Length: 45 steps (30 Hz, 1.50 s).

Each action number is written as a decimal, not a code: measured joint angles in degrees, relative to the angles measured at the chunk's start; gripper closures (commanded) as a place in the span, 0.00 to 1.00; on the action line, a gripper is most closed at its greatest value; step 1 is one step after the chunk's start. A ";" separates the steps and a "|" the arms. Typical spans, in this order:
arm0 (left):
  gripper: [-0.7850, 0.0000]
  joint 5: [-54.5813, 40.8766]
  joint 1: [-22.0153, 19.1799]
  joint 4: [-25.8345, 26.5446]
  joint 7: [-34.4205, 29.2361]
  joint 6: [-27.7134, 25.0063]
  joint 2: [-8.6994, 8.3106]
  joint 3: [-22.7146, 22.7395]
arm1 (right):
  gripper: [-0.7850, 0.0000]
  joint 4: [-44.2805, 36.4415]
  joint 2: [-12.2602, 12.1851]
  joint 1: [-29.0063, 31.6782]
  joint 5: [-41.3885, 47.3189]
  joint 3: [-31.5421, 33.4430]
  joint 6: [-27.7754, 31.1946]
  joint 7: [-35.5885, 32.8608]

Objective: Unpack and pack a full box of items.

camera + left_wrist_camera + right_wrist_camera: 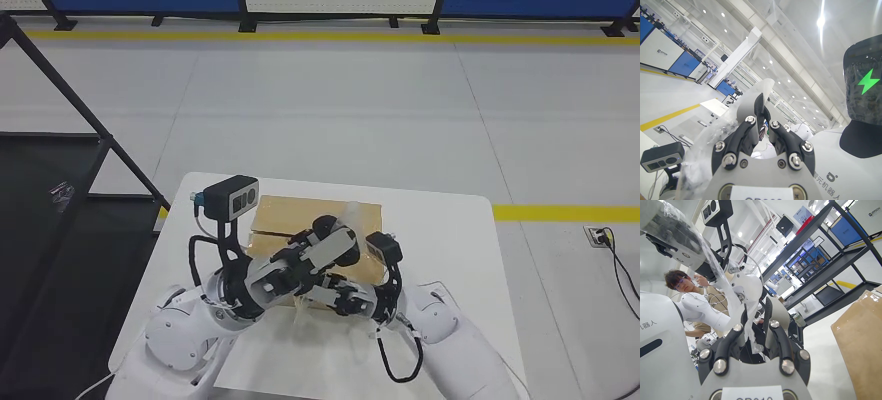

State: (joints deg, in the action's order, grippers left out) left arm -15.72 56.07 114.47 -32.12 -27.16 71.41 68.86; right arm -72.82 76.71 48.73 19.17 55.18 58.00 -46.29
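A brown cardboard box (300, 215) lies on the white table (440, 230); its side also shows in the right wrist view (859, 336). Both arms are bunched over the box's near edge. My left gripper (763, 106) points upward, shut on a clear plastic bag (753, 94) that drapes down over its wrist. In the top view that gripper (338, 240) holds the bag (350, 214) above the box. A twisted strand of the bag (730, 294) runs down between the fingers of my right gripper (756, 311), which stand apart. The right gripper (347, 298) sits just below the left one.
A black camera block on a stalk (230, 197) rises at the box's left corner. A black shelving rack (50, 200) stands to the left of the table. Bare table surface lies to the right of the box.
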 measured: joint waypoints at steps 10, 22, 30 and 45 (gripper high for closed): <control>1.00 0.56 -0.76 -0.71 0.47 -0.08 0.23 -0.61 | 0.77 -1.67 -0.36 1.45 5.28 0.45 0.00 -0.01; 1.00 0.61 -0.70 -0.99 0.53 -0.66 0.36 -0.49 | 0.52 -2.66 -1.28 1.39 14.30 -1.92 0.00 -0.02; 1.00 0.62 -0.09 -0.43 0.28 -0.80 0.33 -0.02 | 0.55 -3.57 -2.19 1.53 17.43 -2.91 0.00 -0.02; 1.00 0.89 0.70 0.38 0.12 -0.70 0.29 0.73 | 0.49 -5.21 -4.68 2.72 17.61 -4.51 0.00 -0.03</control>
State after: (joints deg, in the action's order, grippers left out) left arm -14.83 56.77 114.85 -32.00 -27.87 71.70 69.59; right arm -78.04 72.03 51.45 36.79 50.67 58.00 -46.31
